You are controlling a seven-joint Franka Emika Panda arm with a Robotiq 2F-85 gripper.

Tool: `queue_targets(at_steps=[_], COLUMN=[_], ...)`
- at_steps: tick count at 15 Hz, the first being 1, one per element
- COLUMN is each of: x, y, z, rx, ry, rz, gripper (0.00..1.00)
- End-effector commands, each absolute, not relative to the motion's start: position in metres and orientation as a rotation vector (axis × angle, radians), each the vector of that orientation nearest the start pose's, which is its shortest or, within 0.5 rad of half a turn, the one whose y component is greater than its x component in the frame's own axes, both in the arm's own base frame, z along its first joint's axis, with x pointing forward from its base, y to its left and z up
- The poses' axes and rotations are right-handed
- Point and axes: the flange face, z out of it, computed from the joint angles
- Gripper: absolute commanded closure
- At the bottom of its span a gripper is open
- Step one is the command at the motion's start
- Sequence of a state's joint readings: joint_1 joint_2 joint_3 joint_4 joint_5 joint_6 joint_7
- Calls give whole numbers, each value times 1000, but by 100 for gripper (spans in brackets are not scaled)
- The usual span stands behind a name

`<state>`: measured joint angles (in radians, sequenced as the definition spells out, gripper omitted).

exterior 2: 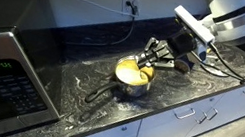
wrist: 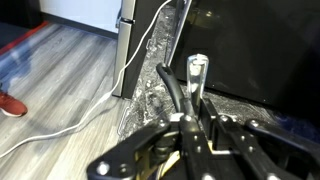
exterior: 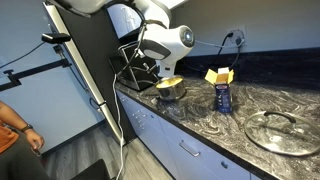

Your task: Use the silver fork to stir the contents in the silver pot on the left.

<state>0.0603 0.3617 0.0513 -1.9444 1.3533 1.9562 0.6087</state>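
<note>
The silver pot (exterior: 170,89) stands on the dark marble counter with yellow contents and a long dark handle; it also shows in the other exterior view (exterior 2: 133,77). My gripper (exterior: 147,70) hangs just over the pot's rim in both exterior views (exterior 2: 161,57). In the wrist view the gripper (wrist: 192,128) is shut on the silver fork, whose handle sticks out between the fingers. The fork's tines and most of the pot are hidden behind the fingers there.
A blue carton with open yellow flaps stands beside the pot. A clear glass lid with a knob (exterior: 281,131) lies further along the counter. A microwave (exterior 2: 2,58) sits at the counter's end. A person's arm (exterior: 12,127) is on the floor side.
</note>
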Motion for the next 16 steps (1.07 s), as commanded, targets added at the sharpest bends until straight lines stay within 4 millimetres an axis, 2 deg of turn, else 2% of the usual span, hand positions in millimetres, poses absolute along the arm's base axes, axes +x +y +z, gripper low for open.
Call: queue_targets(at_steps=[1,5,7,8,10,11,13,16], x=[569,558,552,567,563,569,585,598], y=[123,118,114,120,118,116,105,85], z=[336,351,355,346,349,339,336,336], rx=[-1803,-1952,-1941,-1938,-1942,-1955,-1991,-2128], ry=[1102,889,866,901,889,903,857,728], rz=[701,558,546,558,547,495,365,213], gripper=[96,96,96,86,86,96,96,96])
